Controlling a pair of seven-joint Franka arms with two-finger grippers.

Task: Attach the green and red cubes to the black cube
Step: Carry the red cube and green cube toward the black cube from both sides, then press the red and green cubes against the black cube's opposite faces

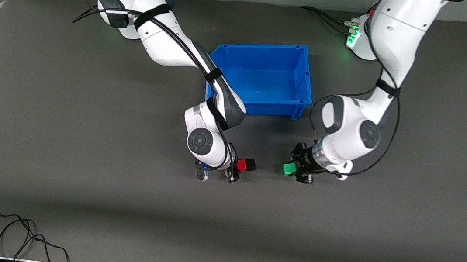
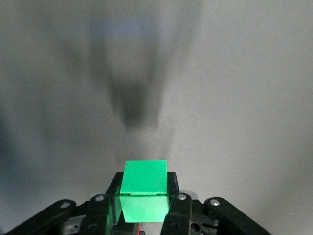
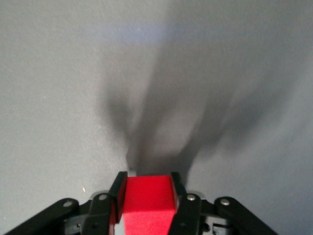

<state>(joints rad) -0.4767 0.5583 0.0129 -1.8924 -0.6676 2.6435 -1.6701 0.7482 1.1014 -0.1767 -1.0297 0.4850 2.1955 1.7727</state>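
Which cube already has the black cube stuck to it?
The red cube in the right gripper: the black cube sits against its end. The green cube, in the left gripper, carries nothing.

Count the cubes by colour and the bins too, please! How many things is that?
Red cube, held in the right claw: 1
Green cube, held in the left claw: 1
Black cube, stuck to the red cube: 1
Blue bin: 1
Total: 4
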